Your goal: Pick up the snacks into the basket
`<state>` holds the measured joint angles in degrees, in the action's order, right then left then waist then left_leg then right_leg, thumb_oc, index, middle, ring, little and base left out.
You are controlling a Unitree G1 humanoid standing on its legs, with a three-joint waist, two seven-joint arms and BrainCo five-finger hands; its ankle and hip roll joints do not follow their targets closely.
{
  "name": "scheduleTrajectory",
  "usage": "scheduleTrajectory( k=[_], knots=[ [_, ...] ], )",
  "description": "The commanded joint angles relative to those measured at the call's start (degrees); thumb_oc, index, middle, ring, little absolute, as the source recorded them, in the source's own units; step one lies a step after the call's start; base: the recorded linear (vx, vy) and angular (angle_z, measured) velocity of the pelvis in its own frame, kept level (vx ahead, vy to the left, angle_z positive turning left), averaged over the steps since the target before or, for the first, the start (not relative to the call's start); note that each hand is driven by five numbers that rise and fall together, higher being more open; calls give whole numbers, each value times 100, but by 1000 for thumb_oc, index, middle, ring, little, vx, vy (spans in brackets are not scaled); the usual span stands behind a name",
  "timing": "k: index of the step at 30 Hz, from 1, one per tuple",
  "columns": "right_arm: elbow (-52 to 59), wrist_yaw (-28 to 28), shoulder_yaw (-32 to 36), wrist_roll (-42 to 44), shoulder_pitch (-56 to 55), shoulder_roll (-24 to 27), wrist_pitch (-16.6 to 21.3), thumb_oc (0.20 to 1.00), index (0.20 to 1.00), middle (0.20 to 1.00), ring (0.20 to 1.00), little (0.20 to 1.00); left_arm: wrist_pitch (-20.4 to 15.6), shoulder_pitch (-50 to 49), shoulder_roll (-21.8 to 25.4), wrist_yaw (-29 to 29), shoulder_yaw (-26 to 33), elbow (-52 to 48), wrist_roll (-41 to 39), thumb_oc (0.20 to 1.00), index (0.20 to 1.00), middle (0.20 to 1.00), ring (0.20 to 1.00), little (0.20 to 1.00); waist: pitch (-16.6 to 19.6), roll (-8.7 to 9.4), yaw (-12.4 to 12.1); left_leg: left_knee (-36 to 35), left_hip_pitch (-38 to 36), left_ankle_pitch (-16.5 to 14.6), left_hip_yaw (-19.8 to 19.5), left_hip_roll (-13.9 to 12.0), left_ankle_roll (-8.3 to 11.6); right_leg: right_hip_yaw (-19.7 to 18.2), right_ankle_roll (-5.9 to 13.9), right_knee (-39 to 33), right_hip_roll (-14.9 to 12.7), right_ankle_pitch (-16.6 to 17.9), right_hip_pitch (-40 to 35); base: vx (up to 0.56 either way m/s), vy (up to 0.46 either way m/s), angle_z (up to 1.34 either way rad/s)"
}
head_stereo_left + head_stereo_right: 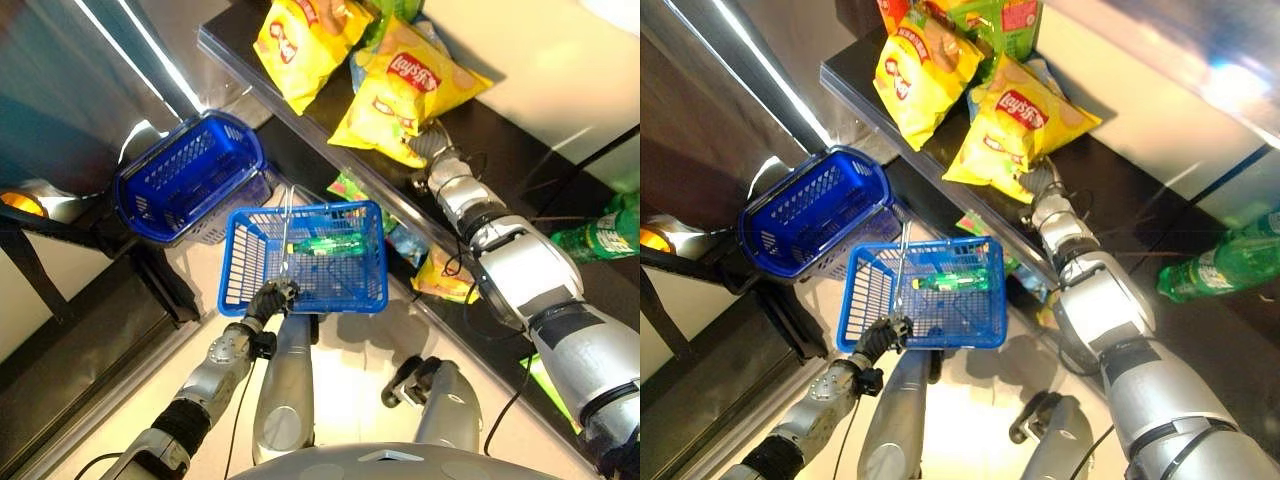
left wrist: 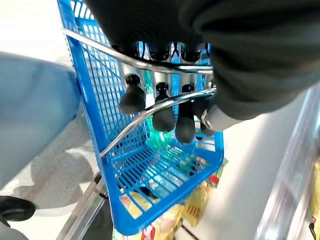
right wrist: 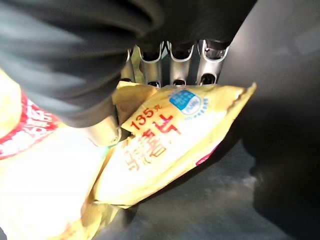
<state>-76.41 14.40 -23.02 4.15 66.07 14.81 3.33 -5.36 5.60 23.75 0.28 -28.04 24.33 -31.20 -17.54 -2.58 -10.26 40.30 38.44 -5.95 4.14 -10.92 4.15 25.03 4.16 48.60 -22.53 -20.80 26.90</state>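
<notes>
Left robot hand point(image 1: 270, 297) clenched round the wire handle point(image 2: 150, 107) of the blue basket point(image 1: 250, 290); a green bottle point(image 1: 335, 244) lies inside. Right of the basket, up on the dark shelf point(image 1: 500, 130), a yellow snack bag point(image 1: 405, 100). My right robot hand point(image 3: 150, 65) pinches its lower corner. Bag looks light, soft, crinkly, probably slippery; crushable contents. Best held by the sealed edge.

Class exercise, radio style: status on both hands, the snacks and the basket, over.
Left robot hand curled round basket handle. Right robot hand on yellow chip bag, pinching its edge. Green bottle in basket. Nothing blocking.
</notes>
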Motion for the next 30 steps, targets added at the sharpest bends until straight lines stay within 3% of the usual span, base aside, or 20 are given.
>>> scheduleTrajectory(
  k=[1, 11, 19, 22, 30],
  knots=[
    [308, 334, 205, -38, -231, 100, 311, 200, 200, 200, 200, 200, -646, 116, 88, -89, -26, -652, -112, 200, 200, 200, 200, 200, 252, 59, 83, 26, -298, -260, 263, -67, -193, -325, 358, -862, 6, 1325, 182, -53, 22, -33],
    [1574, 678, 316, -550, -1284, 69, 553, 200, 200, 200, 200, 200, -784, 48, -38, 38, 85, -520, -90, 200, 200, 200, 200, 200, 289, 186, 345, -270, -874, -219, 396, -210, -127, -398, 409, -1277, 123, 1468, -276, 8, -6, -18],
    [2925, 644, 217, -1027, -2035, 187, 664, 200, 200, 200, 200, 200, -823, -106, -64, 44, 203, -745, -183, 200, 200, 200, 200, 200, 359, 241, 462, -281, -842, -196, 415, -258, -83, -412, 406, -1293, 139, 1465, -240, 2, -2, -1],
    [3572, 503, 107, -1412, -2555, 382, 740, 200, 200, 200, 200, 200, -874, -269, 73, -21, 367, -1282, -241, 200, 200, 200, 200, 200, 343, 244, 486, -299, -793, -167, 399, -289, -65, -395, 409, -1269, 136, 1453, -201, 0, 0, 0],
    [3775, 276, -184, -2228, -3406, 585, 858, 200, 200, 200, 200, 200, -975, -757, 556, -233, 672, -2486, -383, 200, 200, 200, 200, 200, 280, 197, 433, -311, -682, -92, 358, -320, -40, -331, 410, -1253, 140, 1446, -153, -1, -3, 0]
  ],
)
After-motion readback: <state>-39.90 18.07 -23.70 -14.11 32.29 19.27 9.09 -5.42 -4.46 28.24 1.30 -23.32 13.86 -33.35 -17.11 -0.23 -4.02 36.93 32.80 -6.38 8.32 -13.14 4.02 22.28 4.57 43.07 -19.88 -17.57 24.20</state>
